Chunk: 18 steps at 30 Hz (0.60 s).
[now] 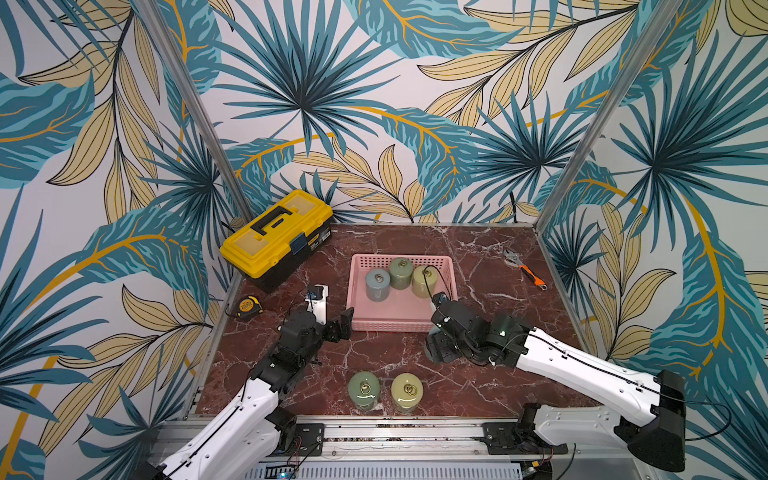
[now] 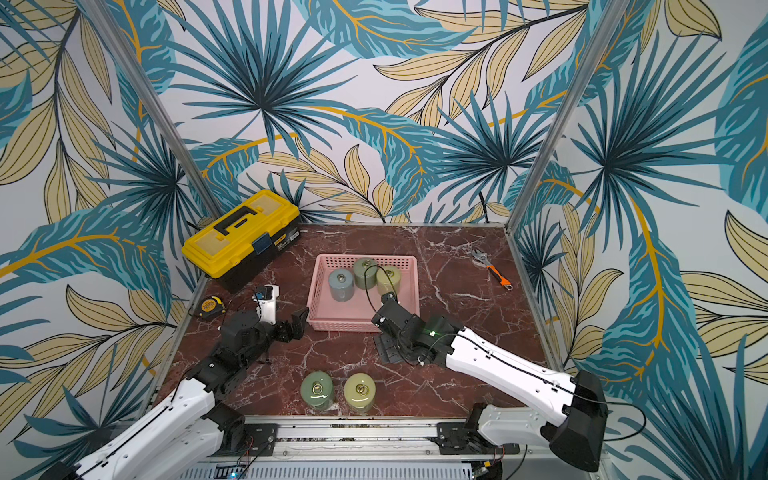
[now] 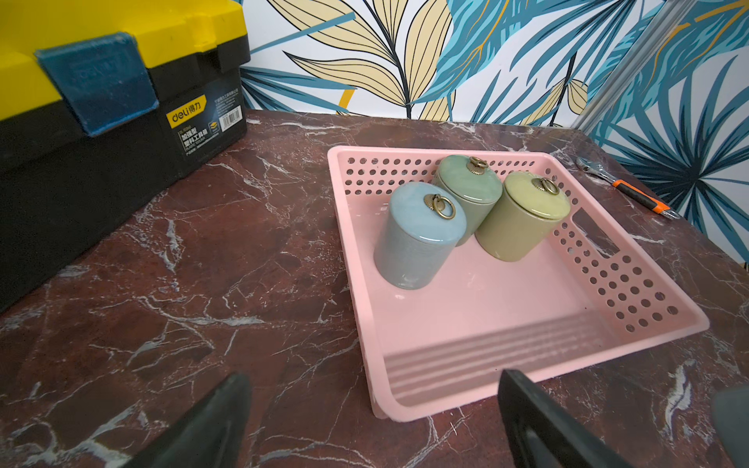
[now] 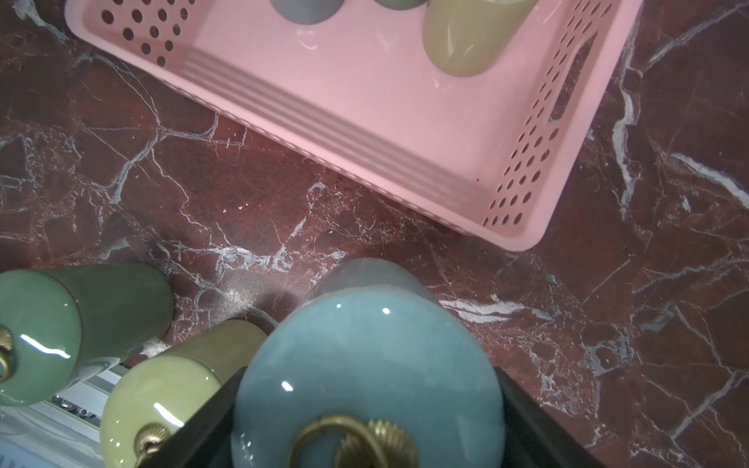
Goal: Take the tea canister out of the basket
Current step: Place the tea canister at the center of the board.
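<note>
Right gripper (image 4: 369, 413) held blue tea canister (image 4: 364, 352) just outside near right corner of pink basket (image 4: 539, 239), left gripper (image 3: 377, 429) stood open, empty.

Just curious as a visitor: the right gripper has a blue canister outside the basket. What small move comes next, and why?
Probably carry the blue canister toward the near edge, next to the yellow one, and lower it before opening the right gripper. It sits between the jaws, clear of the basket, but not yet beside the green canister and yellow canister on the table. Its base is still above the table, so lower before letting go.
</note>
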Motion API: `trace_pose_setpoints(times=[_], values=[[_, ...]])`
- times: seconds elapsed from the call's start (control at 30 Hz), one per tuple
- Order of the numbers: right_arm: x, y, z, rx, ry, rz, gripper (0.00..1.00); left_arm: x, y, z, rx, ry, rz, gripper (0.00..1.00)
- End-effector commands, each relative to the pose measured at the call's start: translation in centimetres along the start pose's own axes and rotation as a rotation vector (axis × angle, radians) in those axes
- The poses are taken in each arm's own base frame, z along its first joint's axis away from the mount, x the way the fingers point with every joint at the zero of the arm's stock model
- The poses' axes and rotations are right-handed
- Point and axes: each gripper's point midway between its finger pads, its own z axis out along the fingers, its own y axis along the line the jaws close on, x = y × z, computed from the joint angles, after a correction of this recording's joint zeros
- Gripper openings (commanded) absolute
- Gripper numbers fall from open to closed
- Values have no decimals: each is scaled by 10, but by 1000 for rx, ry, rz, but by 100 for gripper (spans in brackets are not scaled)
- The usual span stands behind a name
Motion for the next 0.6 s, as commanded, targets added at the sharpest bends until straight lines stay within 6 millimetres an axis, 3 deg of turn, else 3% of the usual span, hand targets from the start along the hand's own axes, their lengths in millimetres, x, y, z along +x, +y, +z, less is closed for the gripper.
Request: trace_pose_setpoints(times=[0.0, 0.57], values=[[6, -1, -5, 7, -30, 52, 57, 6, 4, 1, -11, -6, 11, 100], [54, 13, 3, 26, 23, 77, 57, 6, 4, 0, -11, -7, 11, 100]])
